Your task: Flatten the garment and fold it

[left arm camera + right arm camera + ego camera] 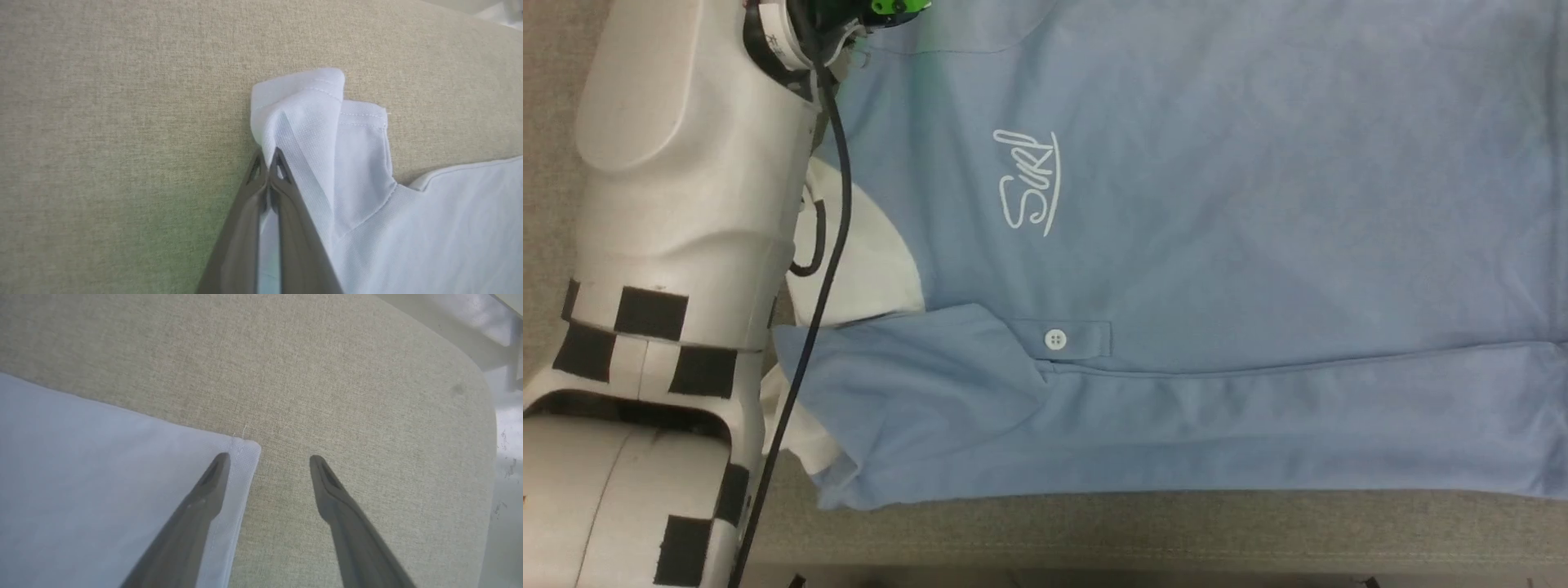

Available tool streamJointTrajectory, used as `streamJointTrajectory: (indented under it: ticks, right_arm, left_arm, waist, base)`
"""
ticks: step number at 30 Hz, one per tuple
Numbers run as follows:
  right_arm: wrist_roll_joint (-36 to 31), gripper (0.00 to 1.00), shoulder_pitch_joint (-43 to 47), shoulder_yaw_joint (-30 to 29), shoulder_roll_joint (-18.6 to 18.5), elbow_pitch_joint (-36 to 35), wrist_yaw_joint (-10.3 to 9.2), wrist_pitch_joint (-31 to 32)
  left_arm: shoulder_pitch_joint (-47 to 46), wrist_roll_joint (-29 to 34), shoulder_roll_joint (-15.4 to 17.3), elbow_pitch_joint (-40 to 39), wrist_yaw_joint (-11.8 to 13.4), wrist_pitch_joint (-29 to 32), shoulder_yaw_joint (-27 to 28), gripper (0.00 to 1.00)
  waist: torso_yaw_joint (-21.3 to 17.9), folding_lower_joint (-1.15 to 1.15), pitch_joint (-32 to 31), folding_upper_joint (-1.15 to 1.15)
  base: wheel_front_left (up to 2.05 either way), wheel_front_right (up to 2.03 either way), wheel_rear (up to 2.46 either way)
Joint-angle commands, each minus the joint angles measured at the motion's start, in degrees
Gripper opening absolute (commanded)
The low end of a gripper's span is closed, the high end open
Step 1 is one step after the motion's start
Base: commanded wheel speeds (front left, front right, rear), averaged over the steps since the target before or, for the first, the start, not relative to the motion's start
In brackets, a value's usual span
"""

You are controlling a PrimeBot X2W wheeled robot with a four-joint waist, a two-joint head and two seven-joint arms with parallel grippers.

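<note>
The garment (1217,269), a light blue polo shirt with white script lettering and a white button, lies spread on the beige padded surface (1094,531), collar toward the left. My pale left forearm (678,245) reaches up along the shirt's left side. In the left wrist view, my left gripper (269,157) is shut on a bunched sleeve edge of the garment (318,118). In the right wrist view, my right gripper (267,459) stands open over a hem corner of the garment (245,451), one finger above the cloth and the other over bare surface.
The beige padded surface (327,375) ends in a rounded corner at the upper right of the right wrist view, with pale floor (504,416) beyond. A black cable (829,245) runs down beside my left forearm. The surface's near edge lies just below the shirt.
</note>
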Motion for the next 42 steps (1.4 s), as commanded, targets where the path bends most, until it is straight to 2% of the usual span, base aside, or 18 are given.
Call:
streamJointTrajectory:
  ticks: [1, 2, 3, 8, 9, 10, 11, 14, 19, 22, 27, 34, 42]
  right_arm:
    - [-0.20, 1.00, -1.32, 1.00, -0.31, 1.25, -0.10, 2.65]
    - [-0.17, 1.00, -1.87, 1.58, -0.50, 1.90, -0.10, 4.40]
    - [0.44, 1.00, -3.02, 3.08, -0.84, 3.08, -0.10, 9.23]
    - [2.29, 1.00, -2.50, 4.48, -1.34, 3.66, -0.10, 17.37]
    - [2.74, 0.42, -2.42, 4.09, -1.36, 3.26, -0.10, 18.21]
    - [2.97, 0.16, -2.33, 3.61, -1.28, 2.90, -0.10, 18.46]
    - [3.18, 0.00, -2.17, 2.96, -1.08, 2.48, -0.10, 18.54]
    - [2.91, 0.00, -1.87, 1.10, -0.62, 1.37, -0.10, 17.49]
    - [2.17, 0.00, -1.67, -2.01, 1.22, 0.08, -0.10, 11.56]
    - [2.65, 0.00, -0.90, -3.76, 2.61, -0.12, -0.10, 7.20]
    - [2.69, 0.00, 2.95, -4.10, 2.85, 0.00, -0.10, 1.12]
    - [3.67, 0.00, 13.04, -6.10, 5.44, 2.63, -0.10, -5.65]
    - [4.06, 0.00, 24.14, -10.38, 8.86, 4.11, -0.10, -10.08]
  left_arm:
    - [1.19, -0.79, -0.18, -1.05, -0.21, -0.26, 0.09, 0.00]
    - [1.39, -0.87, -0.23, -1.70, -0.16, -0.22, 0.07, 0.00]
    - [2.10, -1.16, -0.23, -3.74, 0.08, -0.18, 0.09, 0.00]
    - [2.99, -1.37, 0.15, -6.01, 0.47, 0.04, 0.10, 0.00]
    - [3.17, -1.33, 0.27, -6.39, 0.58, 0.09, 0.04, 0.00]
    - [3.32, -1.36, 0.33, -6.69, 0.67, 0.08, 0.06, 0.00]
    - [3.54, -1.44, 0.38, -6.99, 0.77, 0.04, 0.11, 0.00]
    - [4.32, -1.68, 0.57, -7.41, 1.04, -0.35, 0.37, 0.00]
    - [5.61, -2.74, 0.64, -7.29, 0.72, -2.81, 1.66, 0.00]
    - [6.43, -3.77, 0.62, -7.39, 0.02, -5.37, 2.99, 0.00]
    - [9.67, -5.56, 1.63, -8.03, -1.42, -8.11, 4.98, 0.00]
    - [20.81, -8.07, 2.04, -9.68, -2.51, -9.31, 5.89, 0.00]
    - [33.66, -10.00, 2.75, -15.54, -1.16, -9.75, 7.12, 0.00]
  waist:
    - [1.74, -0.01, 1.38, 0.00]
    - [2.08, -0.01, 1.62, 0.00]
    - [2.94, -0.01, 2.33, 0.00]
    - [3.56, -0.01, 2.89, 0.00]
    - [3.65, -0.01, 2.93, 0.00]
    - [3.69, -0.01, 2.94, 0.00]
    - [3.71, -0.01, 2.90, 0.00]
    - [3.58, -0.01, 2.27, 0.00]
    - [3.25, -0.01, -0.43, 0.00]
    - [3.02, -0.01, -3.64, 0.00]
    - [2.27, -0.01, -10.50, 0.00]
    - [1.93, -0.01, -20.81, 0.00]
    - [1.77, -0.01, -28.25, 0.00]
  base:
    - [0.00, 0.00, 0.00]
    - [0.00, 0.00, 0.00]
    - [0.00, 0.00, 0.00]
    - [0.00, 0.00, 0.00]
    - [0.00, 0.00, 0.00]
    - [0.00, 0.00, 0.00]
    - [0.00, 0.00, 0.00]
    - [0.00, 0.00, 0.00]
    - [0.00, 0.00, 0.00]
    - [0.00, 0.00, 0.00]
    - [0.00, 0.00, 0.00]
    - [0.00, 0.00, 0.00]
    - [0.00, 0.00, 0.00]
